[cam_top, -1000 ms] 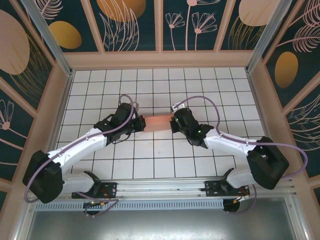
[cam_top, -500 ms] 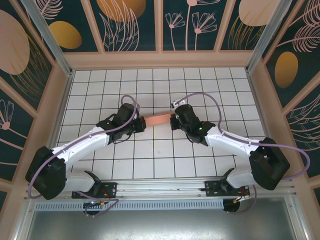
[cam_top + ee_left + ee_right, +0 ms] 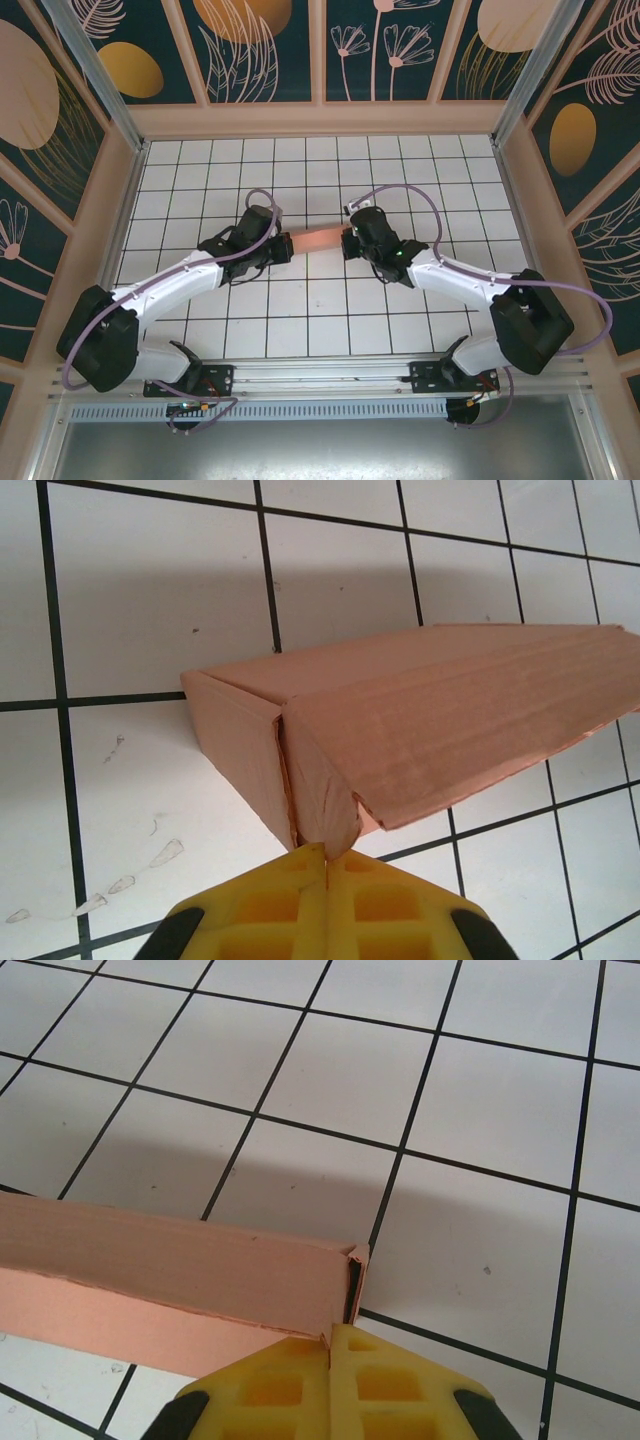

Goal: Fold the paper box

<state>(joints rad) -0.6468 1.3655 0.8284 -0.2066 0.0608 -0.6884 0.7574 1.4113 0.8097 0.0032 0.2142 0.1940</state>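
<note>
The paper box point(image 3: 318, 240) is a salmon-pink card box, partly folded, held between both arms at mid-table. My left gripper point(image 3: 289, 246) is shut on its left end. In the left wrist view the yellow fingertips point(image 3: 326, 852) pinch a curled end flap of the box point(image 3: 430, 720), whose lid panel slopes over an open side wall. My right gripper point(image 3: 346, 243) is shut on the right end. In the right wrist view its tips point(image 3: 331, 1332) pinch the card edge at the box's point(image 3: 180, 1275) corner, where a narrow dark gap shows beside a small end tab.
The white tiled floor point(image 3: 320, 320) with black grid lines lies under and around the box. Beige walls with dark floral panels point(image 3: 320, 115) enclose the table at the back and both sides. The arm bases sit on a metal rail point(image 3: 320, 375) at the near edge.
Both grippers have moved a little away from the bases with the box. The box has tipped, so from above it looks narrower than a second ago.
</note>
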